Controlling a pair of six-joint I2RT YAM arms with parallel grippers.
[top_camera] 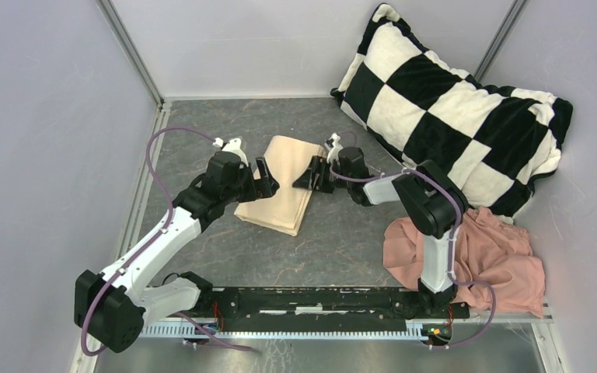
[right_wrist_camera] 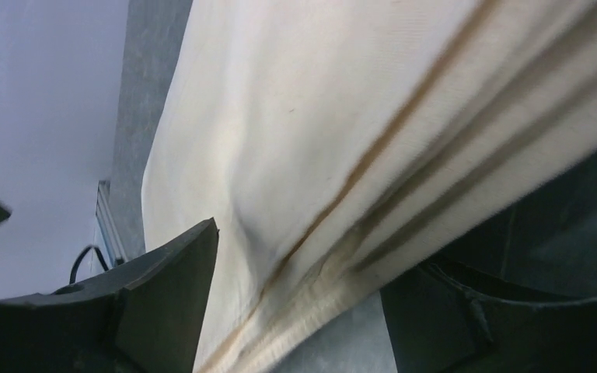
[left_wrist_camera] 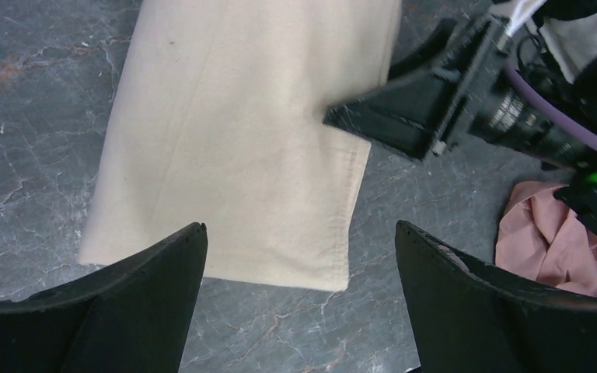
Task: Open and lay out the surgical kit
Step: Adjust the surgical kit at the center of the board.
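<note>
The beige cloth wrap (top_camera: 276, 186) lies folded on the dark table, its layers closed. The metal tray and steel instruments are not in view. My left gripper (top_camera: 266, 179) is open at the wrap's left edge; in the left wrist view (left_wrist_camera: 299, 233) its jaws stand wide apart well above the wrap. My right gripper (top_camera: 309, 177) is at the wrap's right edge. In the right wrist view (right_wrist_camera: 315, 268) its jaws are open, with the wrap's stacked folded edge (right_wrist_camera: 342, 155) running between them. The right gripper also shows in the left wrist view (left_wrist_camera: 404, 116), touching the cloth's right edge.
A black-and-white checkered pillow (top_camera: 451, 101) leans at the back right. A crumpled pink cloth (top_camera: 497, 256) lies at the right front, also in the left wrist view (left_wrist_camera: 560, 241). Grey walls close in the left, back and right sides.
</note>
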